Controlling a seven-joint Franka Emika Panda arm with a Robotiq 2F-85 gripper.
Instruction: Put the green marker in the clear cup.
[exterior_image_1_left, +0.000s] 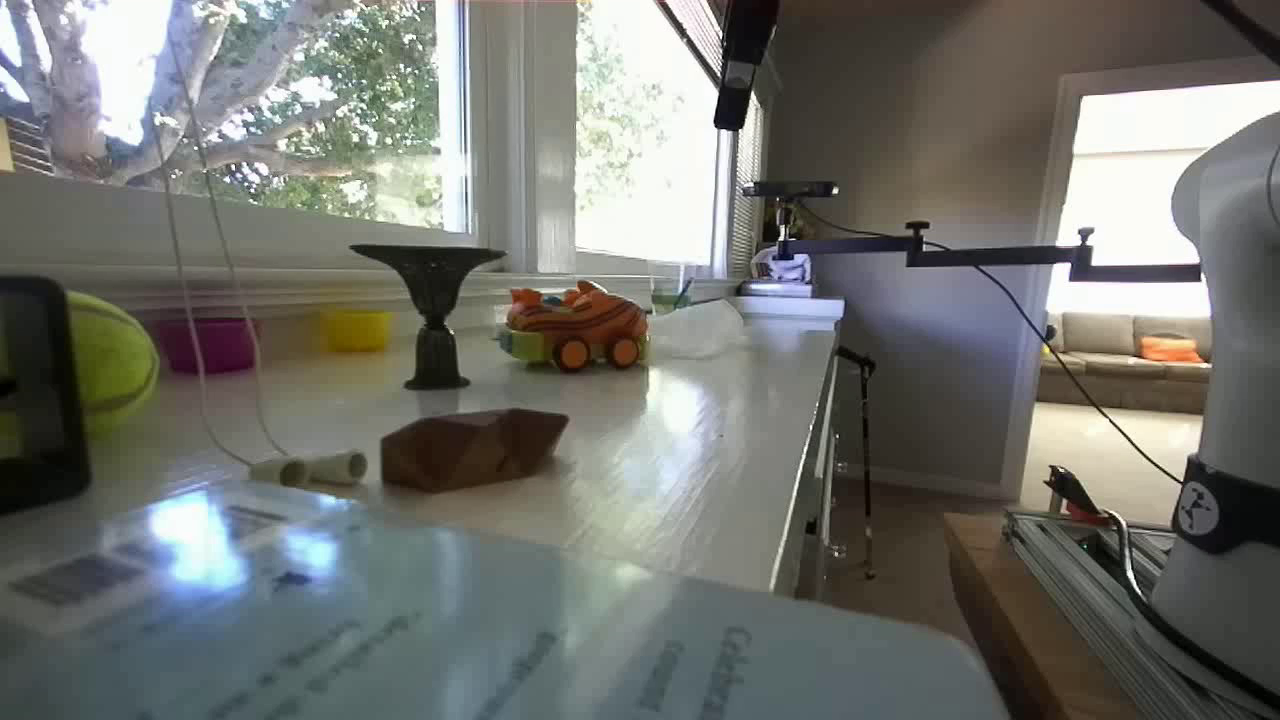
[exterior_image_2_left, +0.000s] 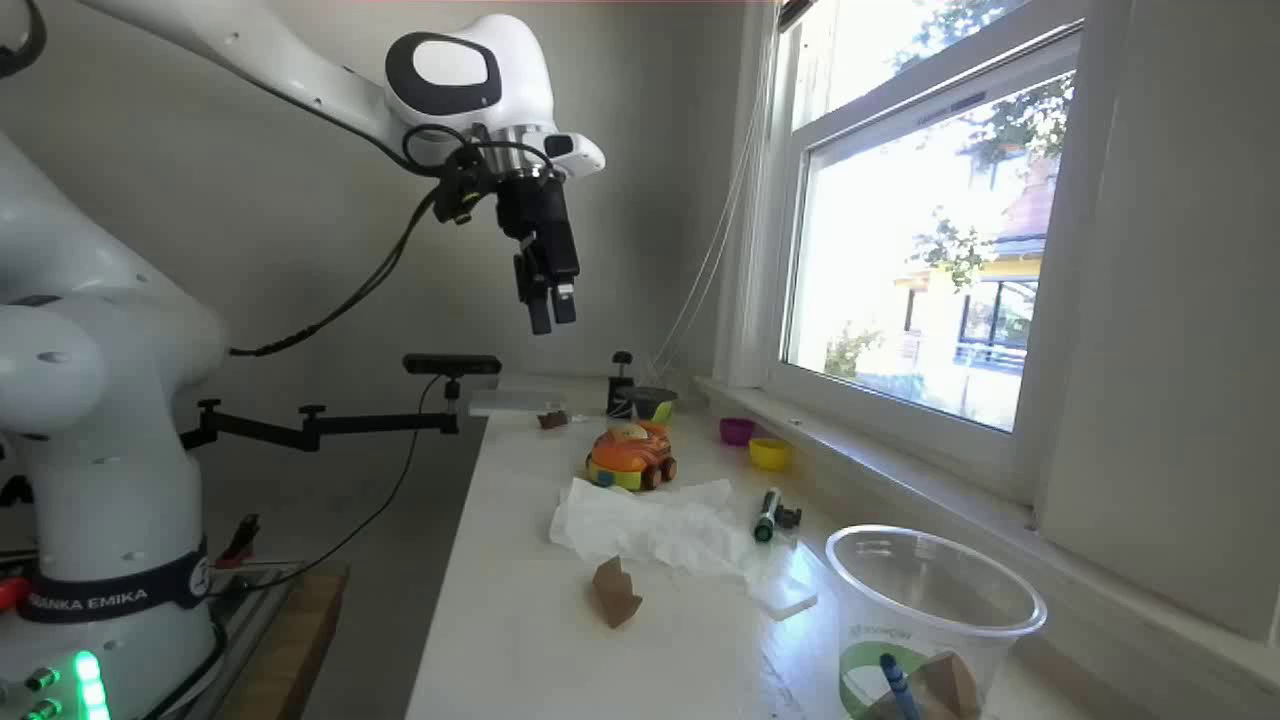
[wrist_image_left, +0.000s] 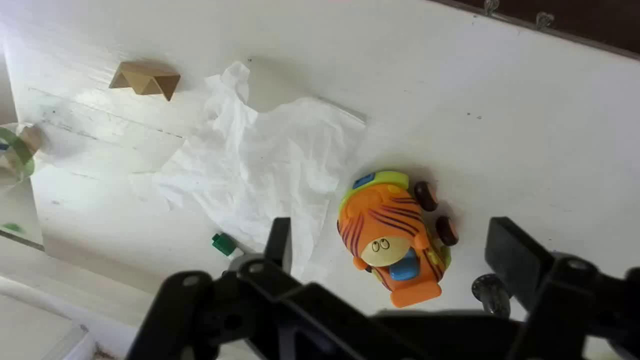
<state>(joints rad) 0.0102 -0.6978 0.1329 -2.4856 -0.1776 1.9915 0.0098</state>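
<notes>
The marker (exterior_image_2_left: 768, 513) lies on its side on the counter (exterior_image_2_left: 510, 660), just beside the crumpled paper (exterior_image_2_left: 650, 525) and nearer the window (exterior_image_2_left: 930, 250); I cannot tell whether it touches the paper. Its long axis runs roughly lengthwise along the counter, a little askew: the green end points towards the end where the cup (exterior_image_2_left: 920, 622) stands, slanting away from the window, and the paler barrel runs back towards the toy car (exterior_image_2_left: 632, 458). A black piece (exterior_image_2_left: 789, 518), too small to make out, sits just beside it. The cup is upright near the sill (exterior_image_2_left: 900, 465); through its clear side show a brown block (exterior_image_2_left: 950, 685) and a blue stick (exterior_image_2_left: 900, 688). Another block (exterior_image_2_left: 614, 592) rests near the paper.

The jaws hang high over the counter, pointing down, parted wide and empty; in the wrist view they cover the marker's other end.

The counter is white and glossy, with patches of glare. By the sill, near the toy car, sit a yellow bowl (exterior_image_2_left: 770, 454) and a purple bowl (exterior_image_2_left: 737, 431); in an exterior view a dark urn (exterior_image_1_left: 430, 320) stands near them. The arm (exterior_image_2_left: 130, 450) rises from beside the counter; behind it in that view, a doorway (exterior_image_1_left: 1060, 170) gives onto a bright room with a sofa (exterior_image_1_left: 1100, 340) and an orange cushion (exterior_image_1_left: 1170, 348).
</notes>
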